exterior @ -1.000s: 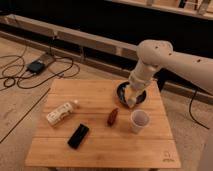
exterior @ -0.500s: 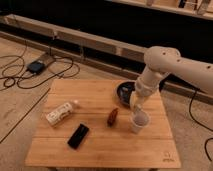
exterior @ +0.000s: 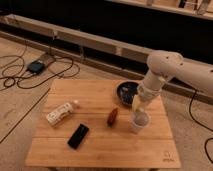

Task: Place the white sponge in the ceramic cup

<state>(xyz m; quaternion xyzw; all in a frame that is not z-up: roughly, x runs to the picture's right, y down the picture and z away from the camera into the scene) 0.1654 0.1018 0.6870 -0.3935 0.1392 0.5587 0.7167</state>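
Note:
The ceramic cup (exterior: 140,123) is small, white and upright, at the right of the wooden table (exterior: 95,150). My gripper (exterior: 137,106) hangs at the end of the white arm (exterior: 165,67), pointing down right over the cup's rim, between the cup and the dark bowl (exterior: 127,91). A pale shape at the gripper's lower end merges with it. I cannot tell whether this is the white sponge. No sponge lies anywhere else on the table.
A white labelled bottle (exterior: 62,113) lies on its side at the table's left. A black flat object (exterior: 78,136) lies at the front left. A brown oblong object (exterior: 113,116) lies left of the cup. Cables and a black box (exterior: 36,66) are on the floor.
The arm has swung from above the dark bowl forward and to the right, and the gripper now hangs over the cup. Nothing on the table has moved.

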